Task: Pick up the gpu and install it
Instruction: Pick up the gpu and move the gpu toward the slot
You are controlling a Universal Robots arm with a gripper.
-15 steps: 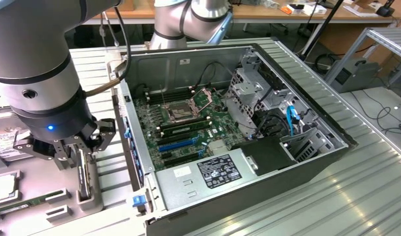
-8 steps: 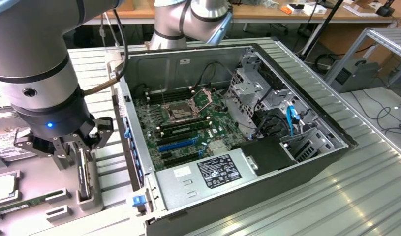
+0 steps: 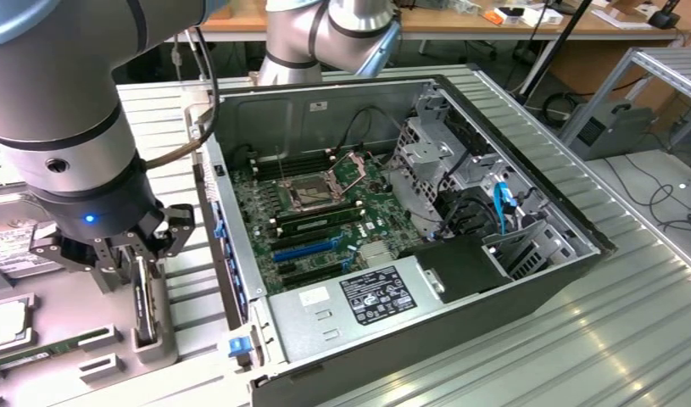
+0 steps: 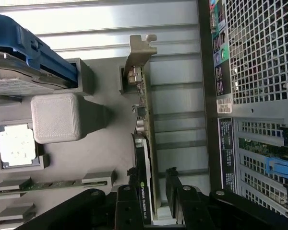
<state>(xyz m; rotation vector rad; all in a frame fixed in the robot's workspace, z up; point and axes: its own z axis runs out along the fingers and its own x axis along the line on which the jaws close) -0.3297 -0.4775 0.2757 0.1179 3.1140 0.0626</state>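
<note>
**One card, one gripper, jaws spread around it**

There is one robot arm (image 3: 63,110) with one gripper (image 3: 142,270), and one gpu (image 3: 145,307). The gpu stands on its long edge in a slot of the grey holder tray (image 3: 97,360), along the tray's edge nearest the computer case (image 3: 515,153). Its silver bracket (image 4: 140,52) is at the end away from the gripper. The gripper's jaws are released and spread, with one finger on each side of the card. Whether a pad already touches it is hard to tell.

The same tray also holds one hard drive (image 4: 19,79), one square processor chip (image 4: 17,146) and what looks like one green memory stick (image 4: 53,184).

One case lies open on its side, showing one motherboard (image 3: 322,212) and one power supply (image 3: 362,297).

Tray and case rest side by side on a ribbed metal table (image 3: 616,339), the tray towards the exterior view's left edge. Beyond the table are a wooden desk (image 3: 436,21) and a floor with loose cables (image 3: 662,191).
</note>
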